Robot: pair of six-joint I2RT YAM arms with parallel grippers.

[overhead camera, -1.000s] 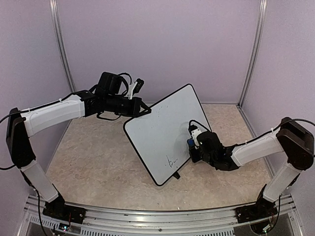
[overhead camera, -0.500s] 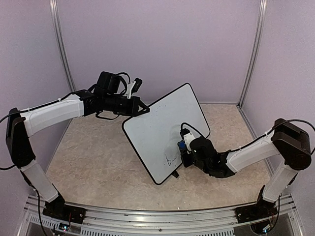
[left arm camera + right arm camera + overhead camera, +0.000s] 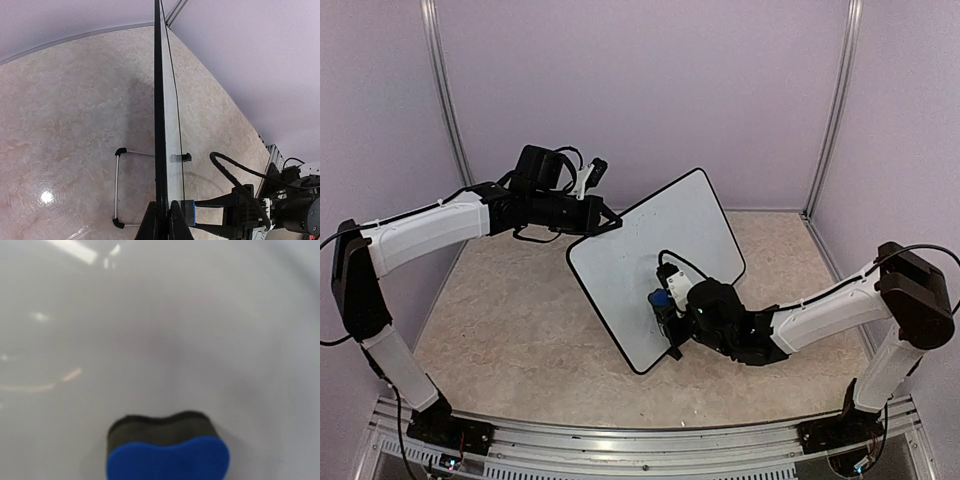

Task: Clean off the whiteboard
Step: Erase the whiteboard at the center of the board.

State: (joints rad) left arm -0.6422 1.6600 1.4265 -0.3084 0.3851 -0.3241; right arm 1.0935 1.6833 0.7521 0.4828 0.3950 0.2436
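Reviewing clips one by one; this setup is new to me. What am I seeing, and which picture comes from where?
Two robot arms reach over a beige marbled table. The wide picture is from a fixed overhead camera; the other two from a camera on each wrist. The left end effector is shut on an edge of the large white rectangular whiteboard with a thin black rim, holding it up. The right end effector grips a small blue eraser block pressed against its face.
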